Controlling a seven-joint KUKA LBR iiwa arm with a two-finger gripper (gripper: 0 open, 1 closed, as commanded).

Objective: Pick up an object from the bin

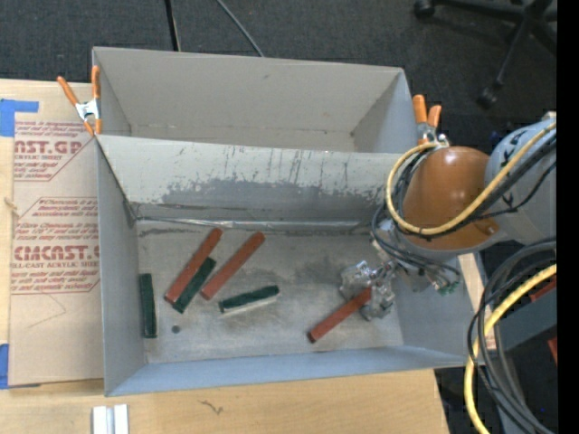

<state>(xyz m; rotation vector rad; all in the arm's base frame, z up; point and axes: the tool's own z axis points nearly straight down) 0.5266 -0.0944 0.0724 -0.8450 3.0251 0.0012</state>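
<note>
Bin [253, 183], grey metal; contents as we recorded them.

1. Red stick [335, 322], lying slantwise near the front right corner, its upper end at the end effector [369, 289]. We could not tell whether the end effector stood apart, together or clamped on the stick.
2. Two further red sticks [233, 265], side by side left of centre, one lying alongside a green stick [194, 285].
3. Pale-edged green stick [249, 299], mid-floor; a dark green stick [146, 305] along the left wall.

Note: we judged the slanted stick the likely pick. A good grasp would straddle its narrow width, close squarely and lift straight up, clear of the right wall.
</note>
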